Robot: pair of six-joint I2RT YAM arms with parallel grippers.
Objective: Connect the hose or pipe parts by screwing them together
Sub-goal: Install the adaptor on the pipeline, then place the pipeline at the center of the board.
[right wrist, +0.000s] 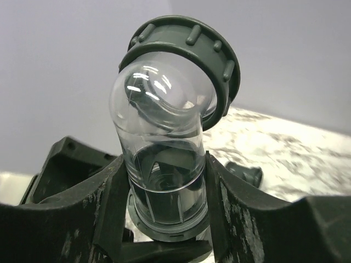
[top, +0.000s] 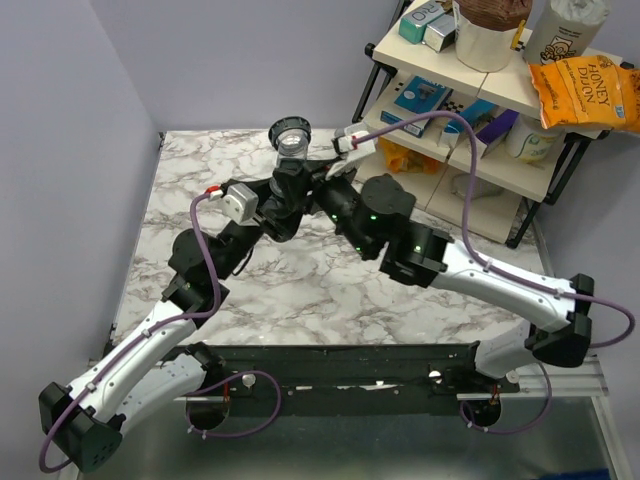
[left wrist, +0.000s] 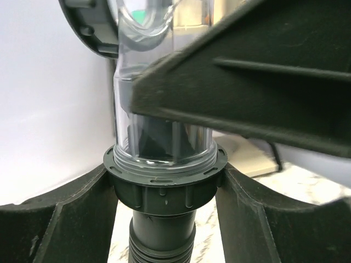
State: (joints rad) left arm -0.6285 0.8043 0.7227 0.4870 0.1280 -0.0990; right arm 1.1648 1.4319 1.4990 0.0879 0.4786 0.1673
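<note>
**A:** We're over the white-and-grey marbled desk (top: 300,290), and both arms meet above it. What are we holding?

**B:** The black ribbed flexible hose (left wrist: 162,249) comes up from below. The clear plastic elbow tube (right wrist: 159,120) stands on its end, held up between the two hands.

**A:** And the grips?

**B:** The left hand (left wrist: 164,186) is clamped on the dark grey ribbed collar nut (left wrist: 164,192) at the hose end, one finger pressed on each side. The right hand (right wrist: 164,186) squeezes the elbow's straight stem just above that nut. A second grey collar nut (right wrist: 186,49) sits on the elbow's free top end.

**A:** So we're in the screwing step?

**B:** We'd say so. The elbow's flange sits in the lower nut, though we can't tell how far the thread has taken. Next, one hand must hold firm while the other turns about the tube's axis. Both parts have to stay in line so the thread doesn't cross.
</note>
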